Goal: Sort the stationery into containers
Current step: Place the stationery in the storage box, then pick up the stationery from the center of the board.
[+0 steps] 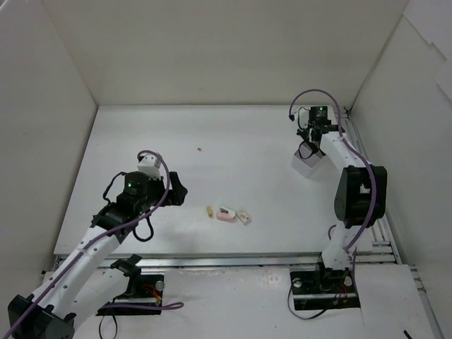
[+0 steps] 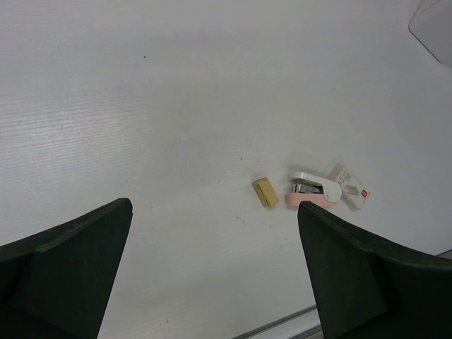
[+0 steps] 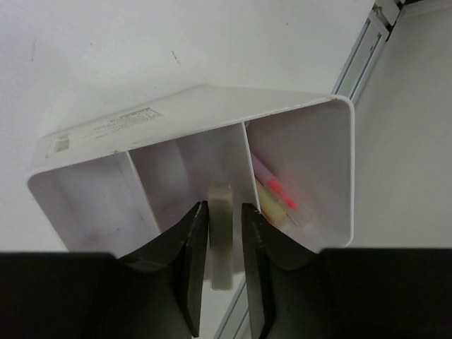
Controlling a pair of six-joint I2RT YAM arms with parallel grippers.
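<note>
My right gripper [image 3: 224,205] is shut on a cream eraser-like block [image 3: 221,240], held on edge over the middle compartment of a white divided container [image 3: 212,95]. Its right compartment holds pink-red, yellow and purple pen-like sticks [image 3: 275,194]. From above, this container [image 1: 304,167] sits at the far right under the right gripper [image 1: 311,146]. A tan block [image 1: 209,211], a white-pink piece [image 1: 226,213] and a white boxed piece [image 1: 244,217] lie in a row mid-table. My left gripper [image 2: 215,205] hangs open above the table, left of the tan block [image 2: 265,191] and the white-pink piece [image 2: 313,189].
A tiny dark speck [image 1: 199,149] lies on the table behind the row. White walls enclose the table on three sides. A metal rail [image 1: 367,244] runs along the near and right edges. The corner of a white container [image 2: 432,25] shows at the top right of the left wrist view.
</note>
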